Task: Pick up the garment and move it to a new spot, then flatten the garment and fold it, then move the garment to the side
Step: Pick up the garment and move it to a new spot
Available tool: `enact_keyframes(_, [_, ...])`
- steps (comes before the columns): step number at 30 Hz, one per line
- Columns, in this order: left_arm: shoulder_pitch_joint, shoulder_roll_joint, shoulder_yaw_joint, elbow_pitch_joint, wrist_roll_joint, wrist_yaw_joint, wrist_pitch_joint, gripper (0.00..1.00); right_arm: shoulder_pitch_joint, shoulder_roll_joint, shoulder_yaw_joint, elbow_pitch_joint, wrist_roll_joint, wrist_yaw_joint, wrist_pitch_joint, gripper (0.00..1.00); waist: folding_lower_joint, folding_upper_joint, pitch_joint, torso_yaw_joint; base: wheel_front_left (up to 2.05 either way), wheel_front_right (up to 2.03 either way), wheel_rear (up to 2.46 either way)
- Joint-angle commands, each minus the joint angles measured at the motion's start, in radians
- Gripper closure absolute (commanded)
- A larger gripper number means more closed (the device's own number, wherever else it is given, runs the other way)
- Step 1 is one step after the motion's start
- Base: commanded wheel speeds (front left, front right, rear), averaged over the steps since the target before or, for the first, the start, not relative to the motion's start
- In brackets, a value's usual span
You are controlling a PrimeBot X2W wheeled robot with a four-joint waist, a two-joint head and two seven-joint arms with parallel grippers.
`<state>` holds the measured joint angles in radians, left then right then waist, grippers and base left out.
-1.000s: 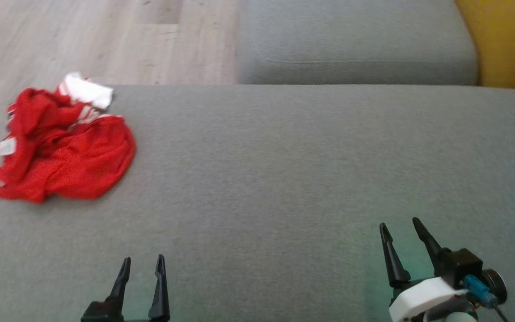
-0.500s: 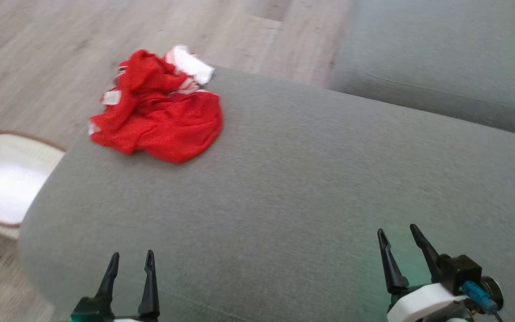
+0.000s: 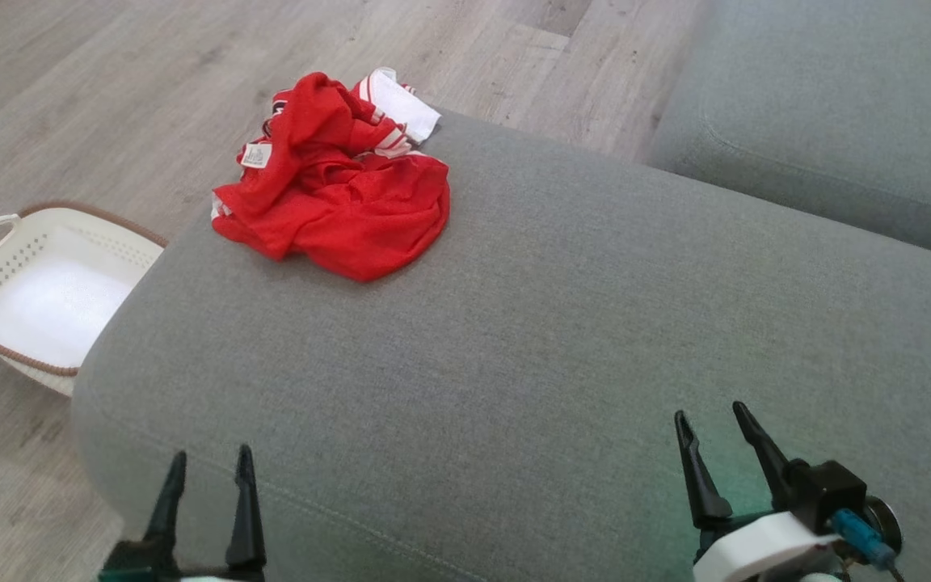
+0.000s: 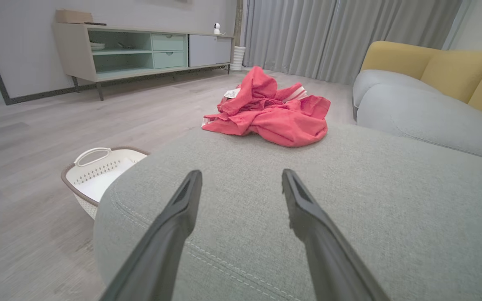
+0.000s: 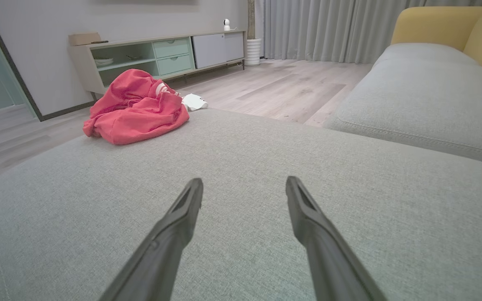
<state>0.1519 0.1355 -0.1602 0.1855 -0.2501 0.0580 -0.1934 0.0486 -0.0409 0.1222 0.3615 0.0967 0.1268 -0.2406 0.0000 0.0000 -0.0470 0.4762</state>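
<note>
I am reading the garment (image 3: 332,190) lying ahead at the cushion (image 3: 554,323) far-left corner, nearer left gripper (image 3: 212,453) than right gripper (image 3: 709,410), both wide open, empty.

Red garment (image 3: 336,190) with white trim lies crumpled at the cushion's (image 3: 562,323) far-left corner.

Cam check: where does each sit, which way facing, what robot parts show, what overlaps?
Head view: on the head, facing forward-down at the grey cushion, red garment far left; left hand and right hand, open, at bottom.
Left wrist view: on the left wrist, facing along the open left hand across the cushion toward the garment.
Right wrist view: on the right wrist, facing along the open right hand; garment upper left.
Shared: all see garment and cushion; head and left wrist also the white basket.
</note>
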Motion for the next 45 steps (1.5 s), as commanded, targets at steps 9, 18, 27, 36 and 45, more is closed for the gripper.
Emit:
enact_keyframes(9, [-0.226, 0.126, 0.143, -0.301, -0.006, 0.017, 0.042, 0.0, -0.065, -0.009, -0.027, -0.107, -0.07, 0.004, 0.012, 0.0, 0.0, 0.0, 0.105, -0.045, 0.0, 0.0, 0.0])
enact_keyframes(18, [-0.648, 0.361, 0.246, -0.249, -0.016, -0.055, 0.176, 0.0, -0.119, -0.009, -0.033, -0.245, -0.141, 0.004, 0.076, 0.0, 0.0, 0.0, 0.253, -0.129, 0.0, 0.0, 0.0])
enact_keyframes(27, [-1.002, 0.434, 0.245, 0.159, -0.119, -0.134, 0.293, 0.0, -0.183, -0.009, -0.019, -0.439, -0.218, 0.004, 0.161, 0.0, 0.0, 0.0, 0.469, -0.223, 0.0, 0.0, 0.0])
enact_keyframes(36, [-1.099, 0.394, 0.177, 0.531, -0.155, -0.169, 0.313, 0.0, -0.189, -0.009, -0.026, -0.581, -0.253, 0.004, 0.209, 0.0, 0.0, 0.0, 0.607, -0.262, 0.0, 0.0, 0.0])
enact_keyframes(45, [-1.18, 0.371, 0.131, 0.744, -0.146, -0.174, 0.277, 0.0, -0.166, -0.009, -0.043, -0.634, -0.274, 0.004, 0.216, 0.0, 0.0, 0.0, 0.663, -0.261, 0.0, 0.0, 0.0])
